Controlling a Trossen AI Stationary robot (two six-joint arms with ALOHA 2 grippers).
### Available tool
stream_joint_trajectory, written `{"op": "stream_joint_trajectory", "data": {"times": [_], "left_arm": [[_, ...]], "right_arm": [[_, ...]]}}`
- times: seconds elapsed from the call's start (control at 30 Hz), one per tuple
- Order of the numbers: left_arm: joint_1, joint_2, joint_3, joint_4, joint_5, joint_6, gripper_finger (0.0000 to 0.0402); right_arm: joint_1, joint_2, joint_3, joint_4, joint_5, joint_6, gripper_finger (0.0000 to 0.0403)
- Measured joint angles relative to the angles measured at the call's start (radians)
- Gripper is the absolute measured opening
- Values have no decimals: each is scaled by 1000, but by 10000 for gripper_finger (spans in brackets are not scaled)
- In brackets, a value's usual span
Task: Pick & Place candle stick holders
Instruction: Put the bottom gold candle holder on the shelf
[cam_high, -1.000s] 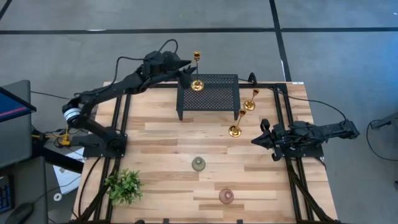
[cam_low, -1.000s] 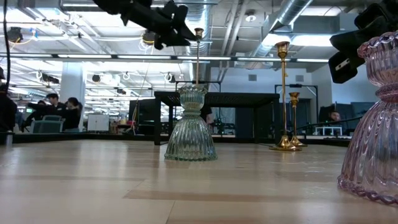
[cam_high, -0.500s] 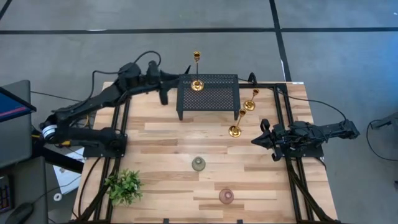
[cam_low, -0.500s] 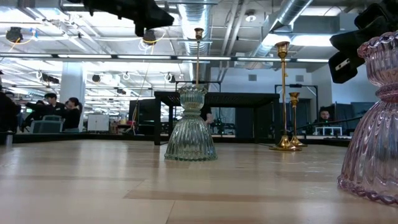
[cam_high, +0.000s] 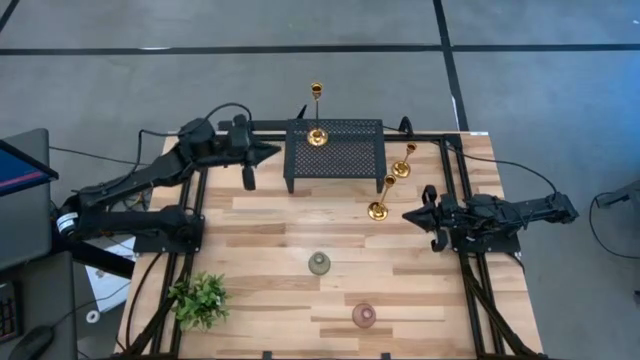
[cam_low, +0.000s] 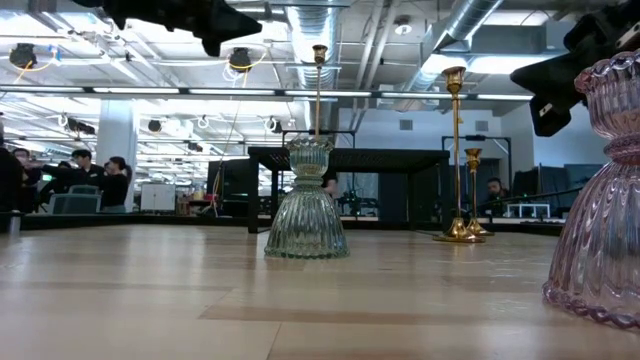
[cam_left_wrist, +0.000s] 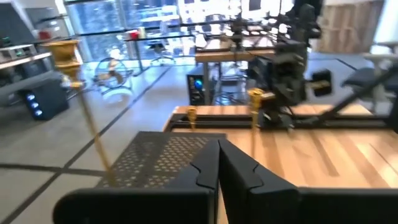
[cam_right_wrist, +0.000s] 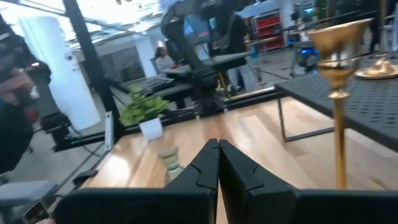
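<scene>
One gold candlestick (cam_high: 317, 133) stands by its round base on the black rack (cam_high: 350, 150) at the table's far edge. Two more gold candlesticks (cam_high: 379, 208) (cam_high: 401, 168) stand on the table to the rack's right. A grey-green glass candle holder and a pinkish one (cam_high: 364, 316) stand toward the near edge. My left gripper (cam_high: 272, 152) is shut and holds nothing; it hovers left of the rack and points at it. Right of the nearer candlestick (cam_right_wrist: 337, 93), my right gripper (cam_high: 408, 216) is shut and holds nothing too.
A small leafy plant (cam_high: 200, 298) stands at the table's near left corner. Black frame rails (cam_high: 200, 200) run along the left and right sides of the table. Bare wood lies between the rack and the two glass candle holders.
My left gripper has drawn back from the candlestick on the rack toward the table's left edge, come down a little and shut. The candlestick stays upright on the rack. My right gripper has edged slightly toward the far edge.
</scene>
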Motion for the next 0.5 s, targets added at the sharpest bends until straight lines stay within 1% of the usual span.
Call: {"op": "stream_joint_trajectory", "data": {"times": [0.17, 0.5], "left_arm": [[-42, -56, -65, 2, 2, 28, 6], [-46, -229, -226, 9, 0, 27, 5]], "right_arm": [[0, 0, 0, -1, -1, 0, 0], [0, 0, 0, -1, -1, -1, 0]]}}
